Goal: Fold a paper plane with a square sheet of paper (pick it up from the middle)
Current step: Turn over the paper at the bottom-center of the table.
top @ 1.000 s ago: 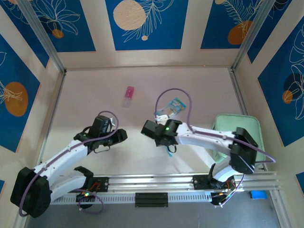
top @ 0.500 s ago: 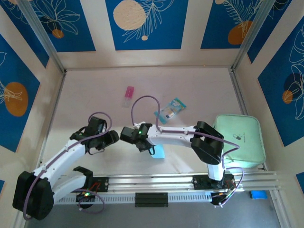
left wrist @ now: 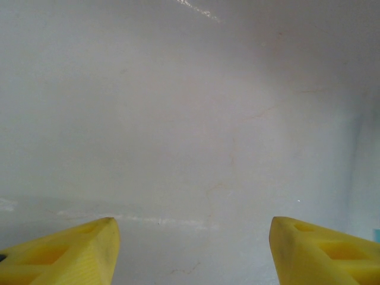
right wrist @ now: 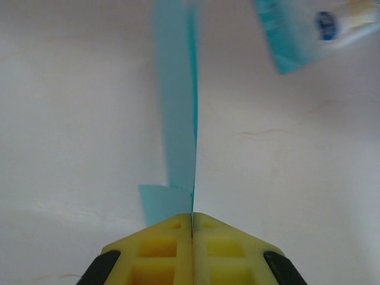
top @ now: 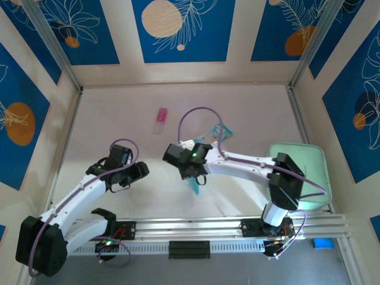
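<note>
One slim creased strip of light-blue paper (right wrist: pixel 177 119) pinched in the right claw (right wrist: pixel 192 217), long axis straight ahead; left claw (left wrist: pixel 193 228) spread, empty, apparently apart to its left.

The paper plane (right wrist: pixel 177 119) is thin matt paper, the fingers (right wrist: pixel 157 249) matt plastic, the table (left wrist: pixel 190 119) smooth.

Top view: bright, even, diffuse light from above. The table (top: pixel 255 113) carries only faint, soft shadows, and detail stays sharp to the corners. Left wrist view: hazy and low in contrast, with 1 small glare streak at upper centre. Right wrist view: the blue paper (right wrist: pixel 177 119) and the packet (right wrist: pixel 309 29) blur toward the top edge.
</note>
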